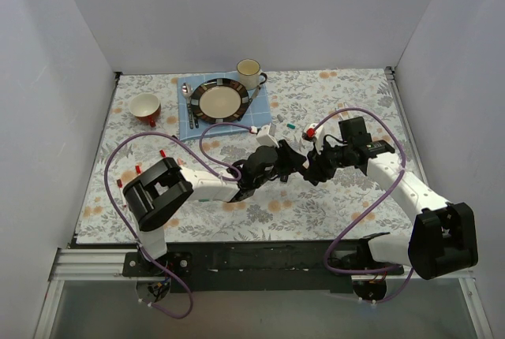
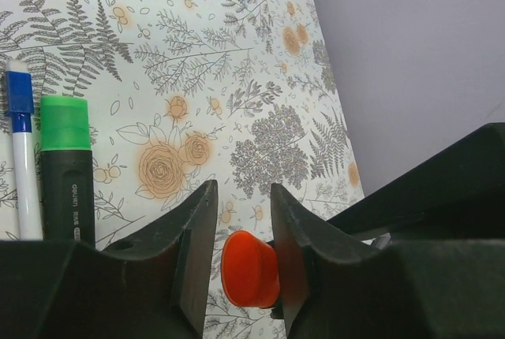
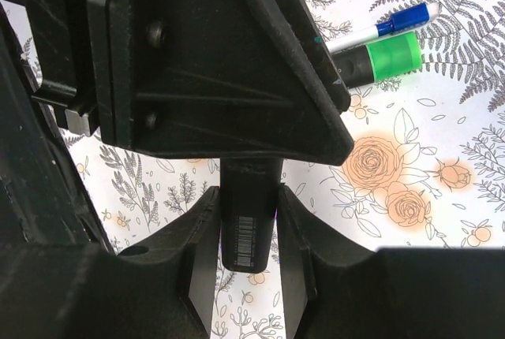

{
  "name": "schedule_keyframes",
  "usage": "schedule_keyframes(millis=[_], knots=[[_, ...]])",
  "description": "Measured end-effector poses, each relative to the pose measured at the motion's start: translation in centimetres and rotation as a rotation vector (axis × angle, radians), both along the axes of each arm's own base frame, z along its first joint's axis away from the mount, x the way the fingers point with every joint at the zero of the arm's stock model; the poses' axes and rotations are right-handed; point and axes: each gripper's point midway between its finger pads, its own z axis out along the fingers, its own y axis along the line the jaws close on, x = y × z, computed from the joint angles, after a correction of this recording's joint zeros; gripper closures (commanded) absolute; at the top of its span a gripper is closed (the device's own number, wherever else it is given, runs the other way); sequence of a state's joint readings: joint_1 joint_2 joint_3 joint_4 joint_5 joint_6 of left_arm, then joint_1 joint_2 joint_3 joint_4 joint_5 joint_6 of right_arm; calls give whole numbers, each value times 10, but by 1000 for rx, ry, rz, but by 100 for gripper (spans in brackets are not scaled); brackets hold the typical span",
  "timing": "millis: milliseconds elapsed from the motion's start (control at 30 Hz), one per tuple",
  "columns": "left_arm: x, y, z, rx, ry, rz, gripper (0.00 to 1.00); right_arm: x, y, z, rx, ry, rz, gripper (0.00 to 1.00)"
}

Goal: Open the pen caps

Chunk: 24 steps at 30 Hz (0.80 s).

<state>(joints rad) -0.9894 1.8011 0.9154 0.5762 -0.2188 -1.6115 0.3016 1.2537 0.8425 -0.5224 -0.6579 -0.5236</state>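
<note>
My right gripper [image 3: 246, 197] clamps the black marker [image 3: 248, 236] while my left gripper [image 2: 241, 189] brackets its orange cap [image 2: 248, 270], pinch not clearly closed; a loose hold could slip off when I pull.

green-capped marker [image 2: 67, 189]: white print, unreadable | held marker [image 3: 251, 232]: barcode

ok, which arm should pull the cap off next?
Left. The left end effector brackets the red cap, while the right end effector clamps the black marker, bracing it.
</note>
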Motion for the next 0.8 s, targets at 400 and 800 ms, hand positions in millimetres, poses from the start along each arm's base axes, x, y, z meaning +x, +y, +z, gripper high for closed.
schedule_keyframes(millis=[400,800], knots=[[4,-1,11,-2,-71,10,89,-3,1,-4,6,24,4,99],[2,-3,15,-28,-76,-4,67,3,-5,-2,35,63,-58,99]])
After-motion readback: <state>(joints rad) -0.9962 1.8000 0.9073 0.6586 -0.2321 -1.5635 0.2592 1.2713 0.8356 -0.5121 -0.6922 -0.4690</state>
